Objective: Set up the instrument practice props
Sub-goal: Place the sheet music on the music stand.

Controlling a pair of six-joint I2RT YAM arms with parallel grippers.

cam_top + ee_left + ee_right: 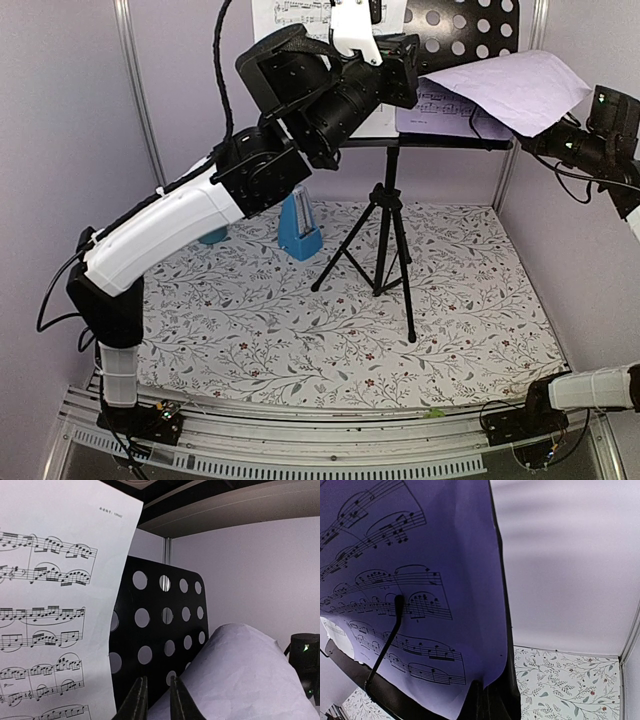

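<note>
The black tripod music stand (385, 230) stands mid-mat, its perforated tray (465, 30) at the top. The white sheet-music page (295, 15) leans on the tray's left side and fills the left of the left wrist view (50, 605). The lavender page (520, 85) droops over the tray's right side. My right gripper (535, 138) is shut on its lower edge (445, 605). My left gripper (405, 70) is narrowly open and empty, close in front of the tray (165, 625), between the two pages. The blue metronome (300, 230) stands on the mat, left of the stand.
A teal cup (212, 237) shows partly behind my left arm at the back left. Pale walls close in the floral mat (350, 330) at the back and on both sides. The stand's tripod legs (410, 300) spread over the mat's middle.
</note>
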